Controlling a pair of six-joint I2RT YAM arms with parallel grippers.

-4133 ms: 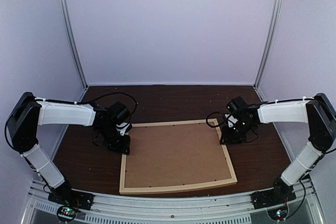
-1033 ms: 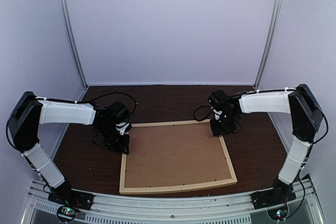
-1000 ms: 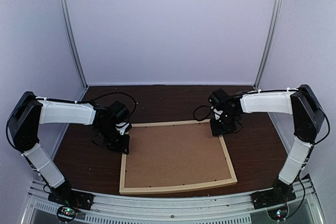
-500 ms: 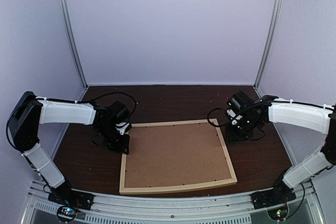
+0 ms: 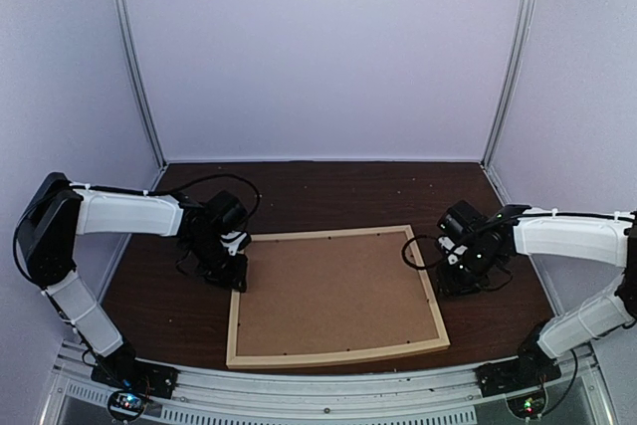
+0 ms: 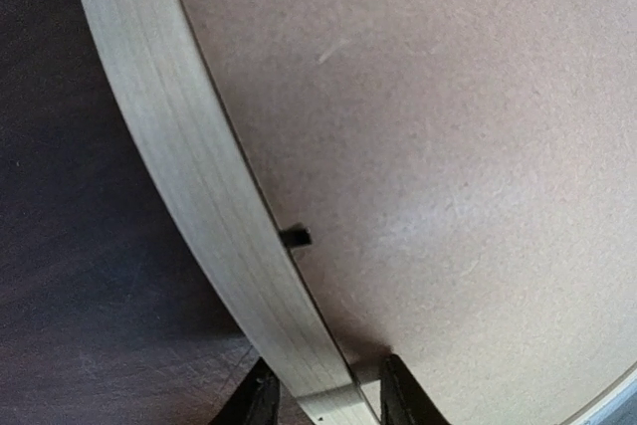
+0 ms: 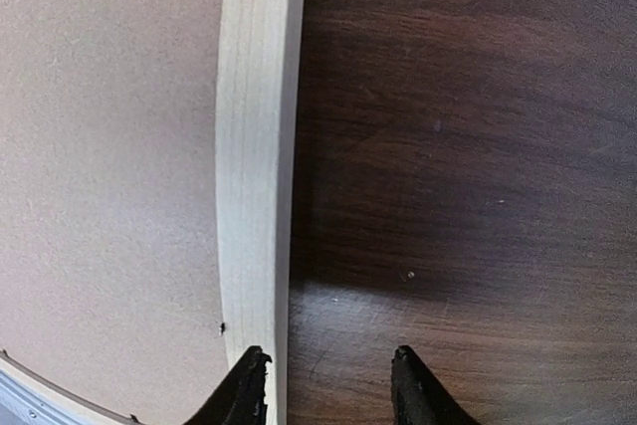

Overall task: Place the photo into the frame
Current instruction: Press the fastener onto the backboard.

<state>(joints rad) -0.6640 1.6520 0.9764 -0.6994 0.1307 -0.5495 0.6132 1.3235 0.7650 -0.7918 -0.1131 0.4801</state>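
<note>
The frame (image 5: 338, 353) of pale wood lies flat on the dark table with a brown backing board (image 5: 333, 291) filling it. The photo is hidden. My left gripper (image 5: 234, 276) is at the frame's left side. In the left wrist view its jaws (image 6: 328, 400) straddle the wood strip (image 6: 189, 156), with a small gap on the board side. My right gripper (image 5: 460, 284) hangs low just outside the frame's right side. In the right wrist view it (image 7: 326, 390) is open over bare table, its left finger (image 7: 247, 390) at the strip's (image 7: 254, 146) outer edge.
A small black tab (image 6: 295, 238) sticks out over the board at the strip's inner edge. Dark table (image 7: 458, 146) runs right of the frame. Pale walls with metal posts (image 5: 508, 57) close off the back and sides.
My right arm has moved from the frame's far right corner toward the near side, along the right edge and a little outside it. The left arm has stayed put.
</note>
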